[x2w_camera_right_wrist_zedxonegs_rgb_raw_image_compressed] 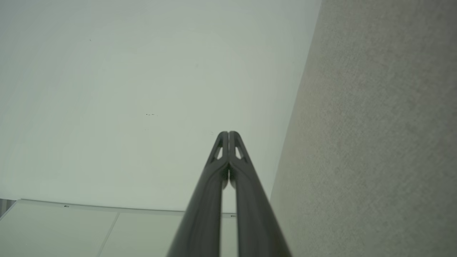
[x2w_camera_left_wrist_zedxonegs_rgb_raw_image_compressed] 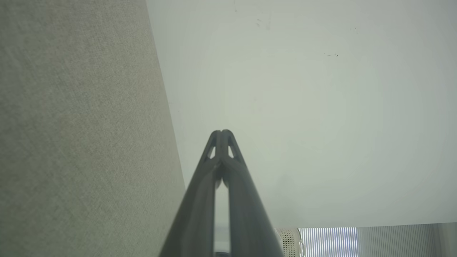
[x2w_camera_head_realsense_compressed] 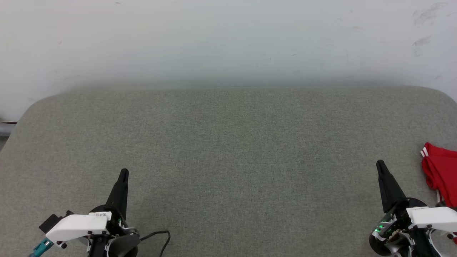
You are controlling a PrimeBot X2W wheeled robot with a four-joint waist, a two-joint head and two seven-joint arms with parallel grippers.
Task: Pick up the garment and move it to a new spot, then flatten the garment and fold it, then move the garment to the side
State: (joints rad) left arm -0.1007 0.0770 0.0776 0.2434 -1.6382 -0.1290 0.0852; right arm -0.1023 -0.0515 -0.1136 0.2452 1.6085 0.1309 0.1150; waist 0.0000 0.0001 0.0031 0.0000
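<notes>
You will find the garment (x2w_camera_head_realsense_compressed: 441, 173) to the right of your right gripper (x2w_camera_head_realsense_compressed: 380, 165), about level with its fingertips and a little nearer you, close by but apart from them. It is red cloth, bunched and creased, not laid flat. Red-and-white striped trim shows at its far left corner. The head view's right edge cuts off the rest.

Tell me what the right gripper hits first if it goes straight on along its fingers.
Probably the white wall. The shut right gripper points across the grey fabric surface toward it, and the red garment lies off to its right.
</notes>
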